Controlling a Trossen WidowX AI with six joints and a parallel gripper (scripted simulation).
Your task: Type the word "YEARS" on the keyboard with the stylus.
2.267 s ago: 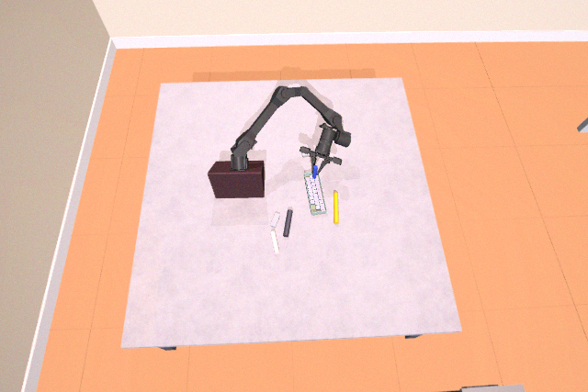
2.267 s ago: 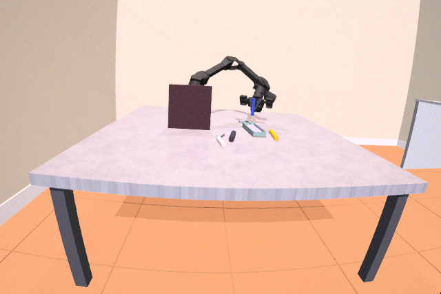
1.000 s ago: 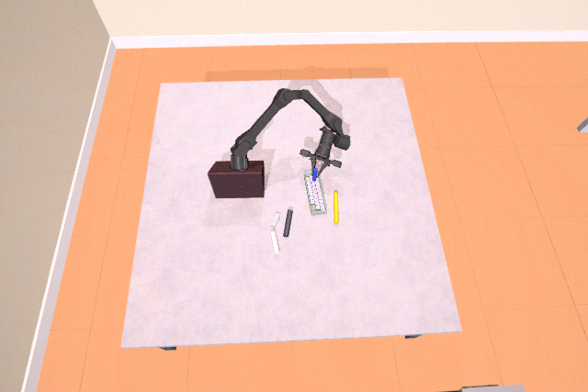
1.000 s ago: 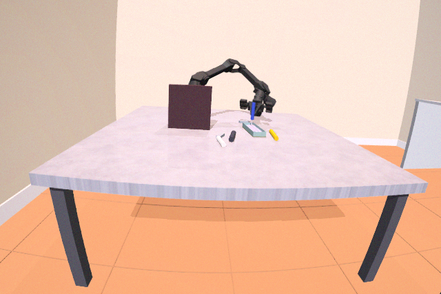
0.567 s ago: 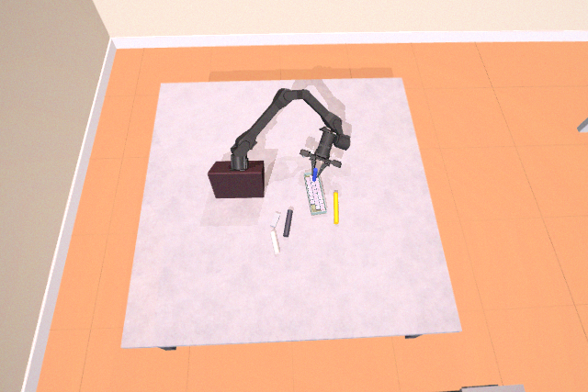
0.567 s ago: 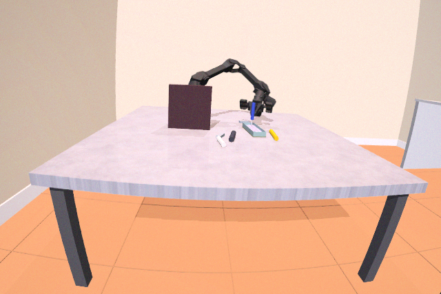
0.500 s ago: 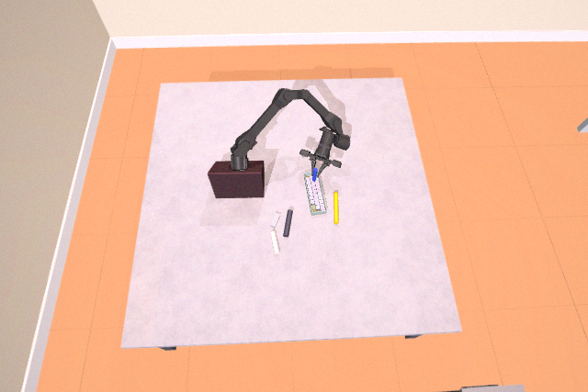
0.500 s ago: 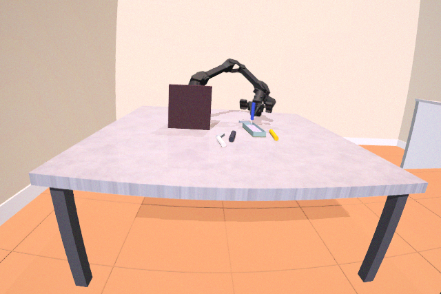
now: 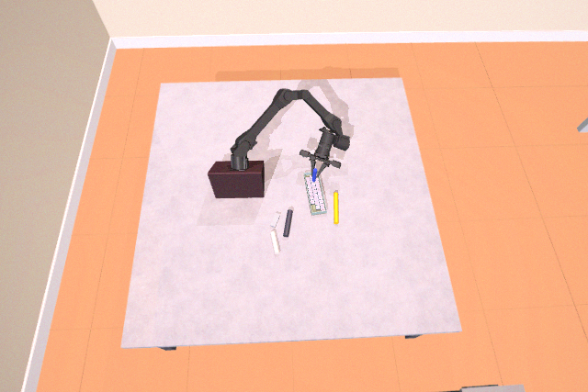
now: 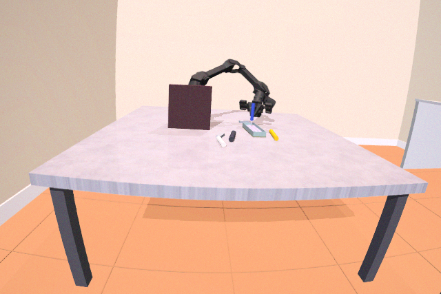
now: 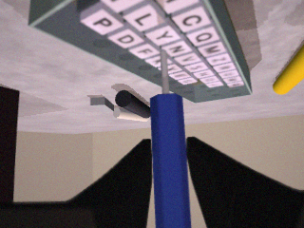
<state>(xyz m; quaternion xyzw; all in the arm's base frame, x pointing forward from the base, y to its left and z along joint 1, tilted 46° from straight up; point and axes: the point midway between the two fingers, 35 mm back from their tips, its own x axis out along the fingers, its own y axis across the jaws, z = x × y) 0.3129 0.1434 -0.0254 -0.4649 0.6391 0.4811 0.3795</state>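
Observation:
The blue stylus (image 9: 314,174) (image 10: 252,111) (image 11: 169,190) has a thin grey tip and stands nearly upright. My gripper (image 9: 315,174) (image 11: 168,145) is shut on its blue body, with one black finger on each side. The keyboard (image 9: 319,213) (image 10: 258,134) (image 11: 57,24) has a teal case and pale lettered keys. The stylus is over the keyboard's far end in the top view. In the wrist view its tip overlaps the lower edge of the Y key (image 11: 162,36), beside the N key (image 11: 176,49). Whether the tip touches a key is hard to tell.
A yellow cylinder (image 9: 336,207) (image 10: 273,135) (image 11: 291,77) lies right of the keyboard. A black cylinder (image 9: 288,222) (image 10: 232,135), a white cylinder (image 9: 275,241) (image 10: 221,141) and a small pale piece (image 9: 276,219) lie to its left. The dark box (image 9: 240,184) (image 10: 189,107) bears the arm's base.

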